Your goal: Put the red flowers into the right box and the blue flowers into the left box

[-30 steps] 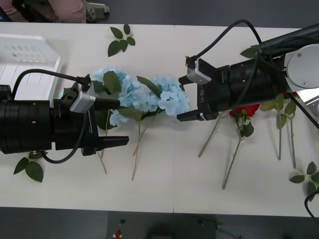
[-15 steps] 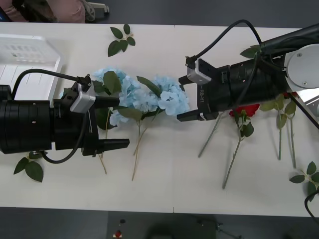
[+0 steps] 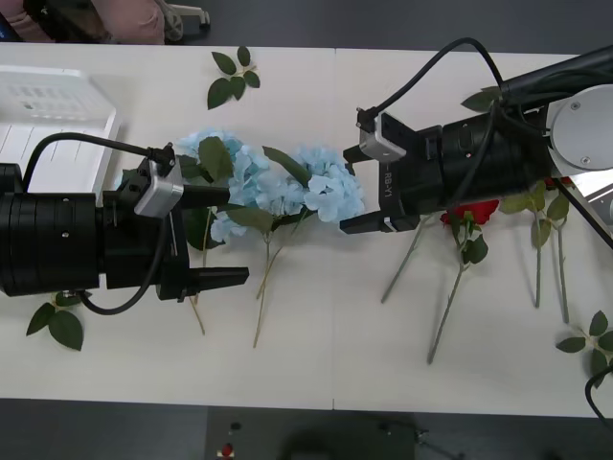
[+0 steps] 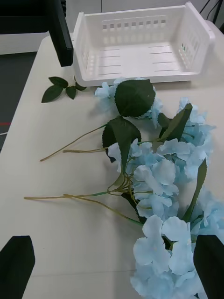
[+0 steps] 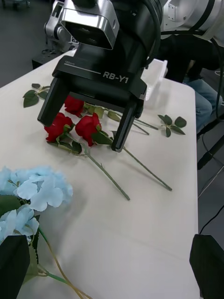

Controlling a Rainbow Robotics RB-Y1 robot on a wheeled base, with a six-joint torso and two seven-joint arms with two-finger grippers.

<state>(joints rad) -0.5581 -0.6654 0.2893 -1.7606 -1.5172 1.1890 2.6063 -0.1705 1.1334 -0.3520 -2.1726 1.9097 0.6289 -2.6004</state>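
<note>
The blue flowers (image 3: 273,182) lie in a heap at the table's middle, stems toward the front edge; they also fill the right wrist view (image 4: 163,187). My left gripper (image 3: 225,238) is open at the heap's left side, straddling stems and leaves. My right gripper (image 3: 351,190) is open right against the heap's right end, nothing held. The red flowers (image 3: 476,212) lie partly hidden under the right arm; their blooms (image 5: 86,126) sit between the right gripper's fingers (image 5: 119,140) as the left wrist view shows them. The left box (image 3: 107,125) stands at the back left, and the right box (image 5: 157,77) behind the right arm.
Loose green leaf sprigs lie at the back centre (image 3: 233,77), front left (image 3: 56,323) and front right (image 3: 589,347). Rose stems (image 3: 448,307) stretch toward the table's front edge. Bare table lies in front of the flowers.
</note>
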